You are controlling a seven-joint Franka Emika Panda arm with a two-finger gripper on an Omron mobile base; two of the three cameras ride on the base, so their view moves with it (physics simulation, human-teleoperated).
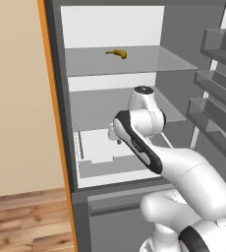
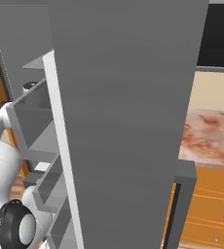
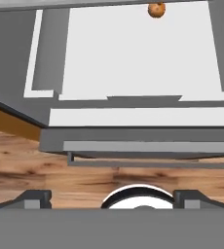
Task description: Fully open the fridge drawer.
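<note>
The fridge drawer (image 1: 98, 147) sits at the bottom of the open fridge, a shallow tray with a white floor and low grey walls. In the hand view the drawer (image 3: 133, 53) lies ahead, and its notched front wall (image 3: 143, 101) runs just behind the fridge's white front ledge. A small orange ball (image 3: 156, 9) rests at the drawer's back. My gripper (image 3: 112, 199) hangs in front of and above the drawer, open, its fingertips (image 3: 34, 198) wide apart with nothing between them. In the left base view my hand (image 1: 115, 134) is mostly hidden behind the forearm.
Under the drawer is a dark grey panel with a bar handle (image 3: 143, 146), then wooden floor (image 3: 46, 170). A banana (image 1: 117, 53) lies on the top translucent shelf. The open fridge door (image 2: 128, 121) with its door bins (image 1: 218, 78) stands to the right. A marble counter (image 2: 214, 136) lies beyond.
</note>
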